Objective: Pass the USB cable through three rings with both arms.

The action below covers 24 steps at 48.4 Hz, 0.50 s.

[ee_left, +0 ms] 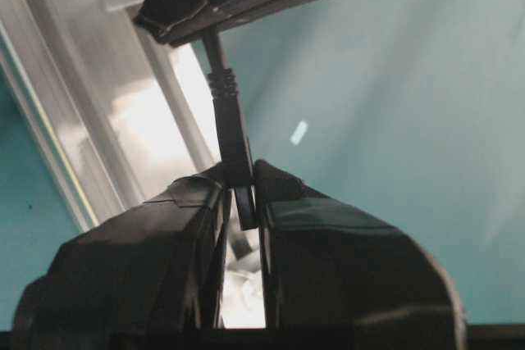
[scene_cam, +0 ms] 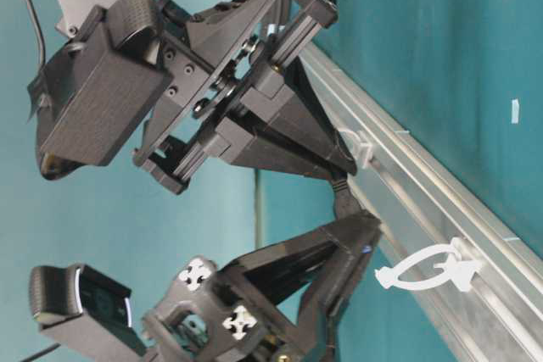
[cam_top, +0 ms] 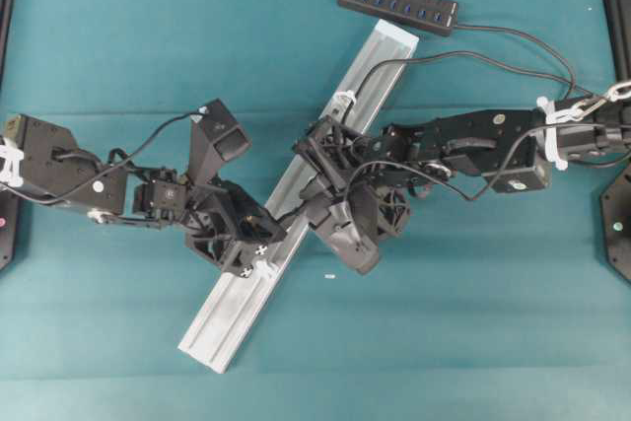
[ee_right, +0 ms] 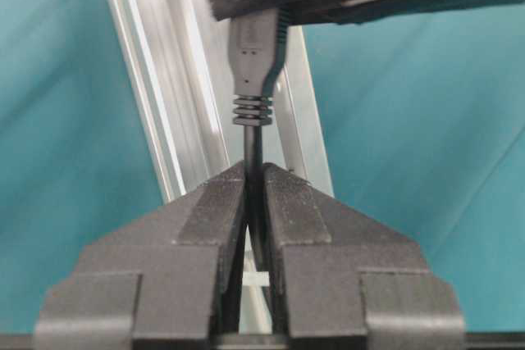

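The USB cable point(ee_right: 253, 133) – thin, black, plug end up – is pinched by both tools above the rail; two white rings point(scene_cam: 428, 270) (a third unseen) sit clipped along it.

This is a robotics lab bench, set up for manipulation trials rather than any home or shop. A plain teal mat point(cam_top: 118, 46) covers the whole work surface. Two black jointed arms point(cam_top: 69, 170) reach in from opposite sides, each carrying a wrist camera and loose wiring tied on with white zip ties. A bare aluminium rail point(cam_top: 237, 303) fitted with small white clips lies diagonally as a test fixture, and a black USB hub point(cam_top: 396, 3) sits at the far edge.
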Each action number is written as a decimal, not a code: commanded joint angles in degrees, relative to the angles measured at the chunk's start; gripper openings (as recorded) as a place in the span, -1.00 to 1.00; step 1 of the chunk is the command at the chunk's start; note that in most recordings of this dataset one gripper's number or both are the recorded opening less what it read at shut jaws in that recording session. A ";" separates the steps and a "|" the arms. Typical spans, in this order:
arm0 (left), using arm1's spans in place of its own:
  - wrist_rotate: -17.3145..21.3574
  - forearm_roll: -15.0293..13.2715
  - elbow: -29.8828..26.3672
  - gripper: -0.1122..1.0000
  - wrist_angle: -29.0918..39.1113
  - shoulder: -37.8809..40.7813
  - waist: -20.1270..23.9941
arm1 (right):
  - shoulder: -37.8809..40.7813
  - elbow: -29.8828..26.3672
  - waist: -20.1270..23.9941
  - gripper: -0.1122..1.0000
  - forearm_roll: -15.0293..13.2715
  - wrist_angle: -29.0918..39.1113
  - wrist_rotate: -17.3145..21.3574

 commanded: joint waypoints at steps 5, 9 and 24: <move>0.18 0.09 0.26 -0.54 -1.23 -2.20 0.09 | 0.53 -0.88 0.44 -0.64 -0.88 0.70 -0.53; 0.09 0.09 0.18 -0.25 -1.23 -2.29 0.09 | 0.62 -1.05 0.53 -0.64 -1.49 1.49 -0.79; 0.44 0.09 0.70 0.89 -0.09 -7.56 -1.49 | 0.88 -1.58 1.23 -0.64 -1.76 2.64 -1.14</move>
